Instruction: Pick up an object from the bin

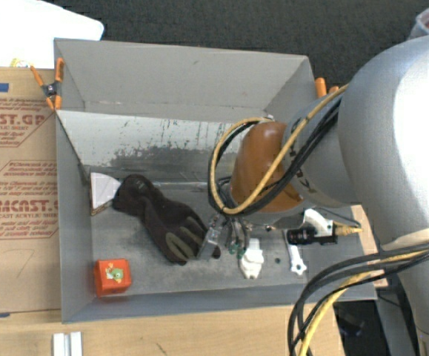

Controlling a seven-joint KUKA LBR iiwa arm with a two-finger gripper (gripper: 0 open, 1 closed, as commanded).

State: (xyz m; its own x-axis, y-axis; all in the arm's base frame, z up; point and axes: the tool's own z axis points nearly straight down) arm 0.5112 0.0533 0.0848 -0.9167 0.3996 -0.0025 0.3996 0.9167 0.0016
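Camera view: dark glove [155,217] points diagonally lower-right.

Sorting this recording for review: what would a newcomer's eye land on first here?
The big silver arm, with its orange cover and looping cables, dominates the right side, its tool low over the floor of the bin. Beside the tool, a dark glove sprawls across the middle of the bin. A bright orange cube sits alone in the lower-left corner.
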